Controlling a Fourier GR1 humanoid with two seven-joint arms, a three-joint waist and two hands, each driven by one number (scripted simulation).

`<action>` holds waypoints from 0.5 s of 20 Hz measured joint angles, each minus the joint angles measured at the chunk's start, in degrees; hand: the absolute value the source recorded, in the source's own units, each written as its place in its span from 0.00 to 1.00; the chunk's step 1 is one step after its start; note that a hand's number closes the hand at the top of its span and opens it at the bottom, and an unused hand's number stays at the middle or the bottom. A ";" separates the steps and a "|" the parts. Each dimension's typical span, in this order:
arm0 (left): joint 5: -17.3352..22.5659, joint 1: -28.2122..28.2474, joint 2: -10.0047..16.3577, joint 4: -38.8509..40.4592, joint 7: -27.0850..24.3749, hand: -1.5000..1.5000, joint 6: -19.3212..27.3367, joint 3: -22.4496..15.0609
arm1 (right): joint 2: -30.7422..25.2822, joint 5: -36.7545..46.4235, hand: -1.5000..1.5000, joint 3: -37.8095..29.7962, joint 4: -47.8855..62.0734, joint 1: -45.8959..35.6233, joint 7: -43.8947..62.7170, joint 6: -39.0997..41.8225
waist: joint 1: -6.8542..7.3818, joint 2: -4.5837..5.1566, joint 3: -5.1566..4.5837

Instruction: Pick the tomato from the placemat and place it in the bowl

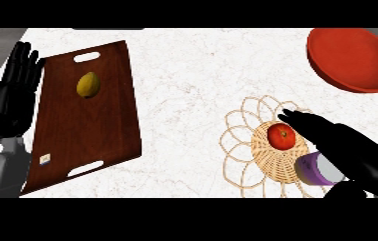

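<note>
The robot's right hand (336, 140), black and coming in from about 4 o'clock on the counter, lies stretched out with its fingers (293, 116) straight and released, holding nothing. The fingertips reach just past the tomato (281, 136) on its 1 o'clock side, and the palm sits close at the tomato's 4 o'clock. I cannot tell whether any finger touches the fruit. The tomato, small, round and red, rests on the woven middle of a pale wicker placemat (275, 166) with looped edges, at the counter's 4 o'clock. A lilac and white cylinder (319, 169) shows just under the hand at the mat's edge, and I cannot tell what it is. The red bowl (347, 55) sits well apart from the mat, toward 1 o'clock from the tomato, and is partly cut off at the counter's right side. Across the white marbled counter (192, 80), at 9 o'clock, a dark wooden tray (88, 135) carries a yellow-green fruit (88, 84). The left hand (21, 85) rests open at the far left edge, fingers up. By my reading the step in hand is the reach: the tomato is not yet grasped or lifted. The next move calls for the fingers and thumb to close round the tomato without rolling it off the mat, then a lift clear of the wicker and a carry toward 1 o'clock to the bowl.
</note>
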 measured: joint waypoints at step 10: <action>-1.21 -0.74 -1.12 0.10 0.93 0.50 -1.69 1.68 | 6.39 8.11 0.00 -1.73 7.49 -1.25 -10.20 0.36 | -0.09 -0.01 -0.01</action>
